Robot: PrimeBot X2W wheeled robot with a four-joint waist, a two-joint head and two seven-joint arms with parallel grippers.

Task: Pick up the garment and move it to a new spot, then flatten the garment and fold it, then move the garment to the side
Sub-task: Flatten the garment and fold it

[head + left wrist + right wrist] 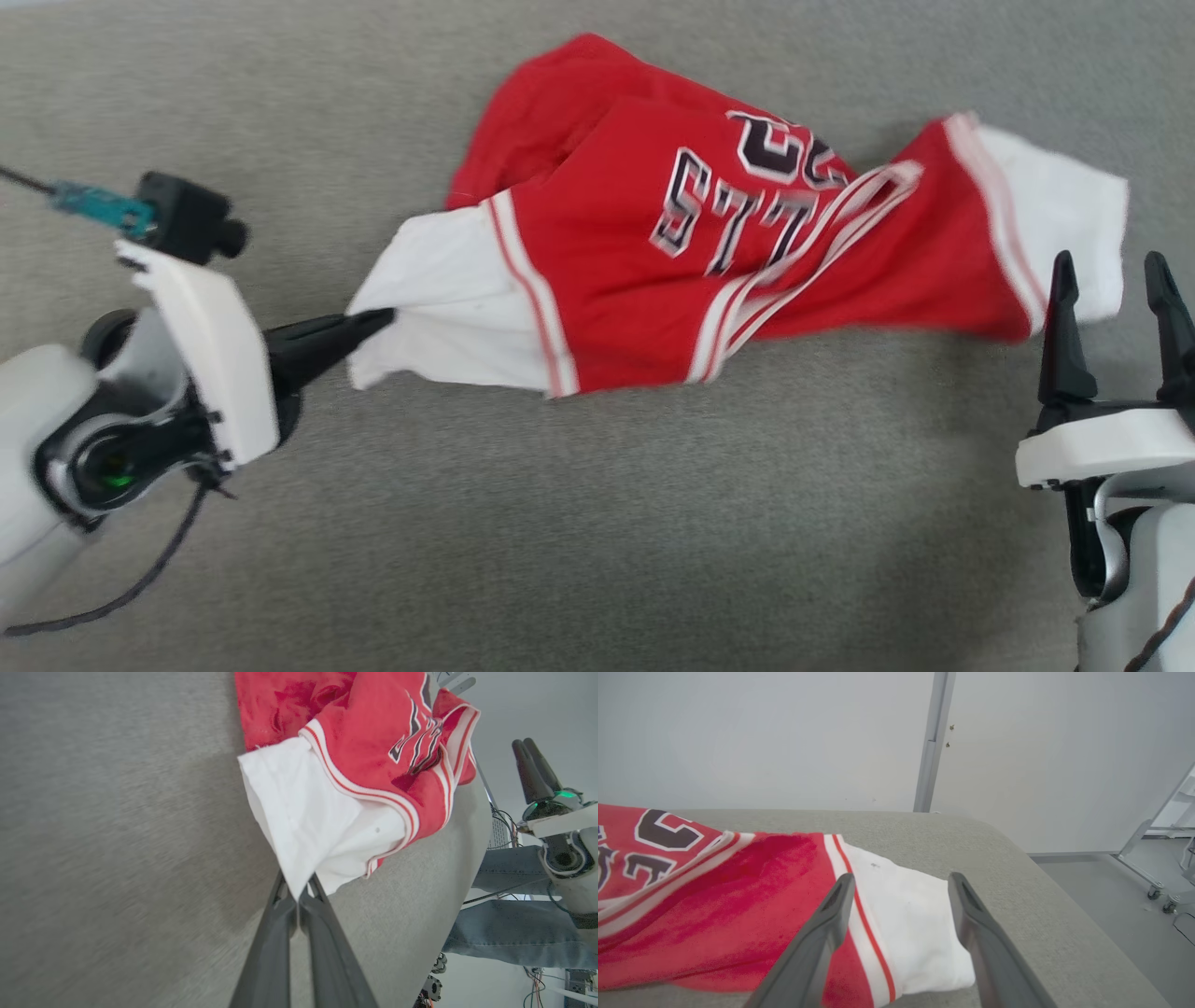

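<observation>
My left gripper (378,322) pinched a white end of the one red shirt (616,299) on the grey table (560,523). My right gripper (1116,280) stood open nearby. The shirt's black letters were too crumpled to read in full.

The grey cloth-covered table (597,541) carries one crumpled red-and-white garment (607,280).

Illumination: bright, even and diffuse in all views. Shadows: soft, with one faint band under the red-and-white jersey garment (644,280) on the grey fabric-covered bench (560,523). Head view: garment edges and lettering smeared by motion blur. Left wrist view: bench texture streaked at left; bench edge bowed by wide-angle distortion. Right wrist view: red cloth slightly soft.
</observation>
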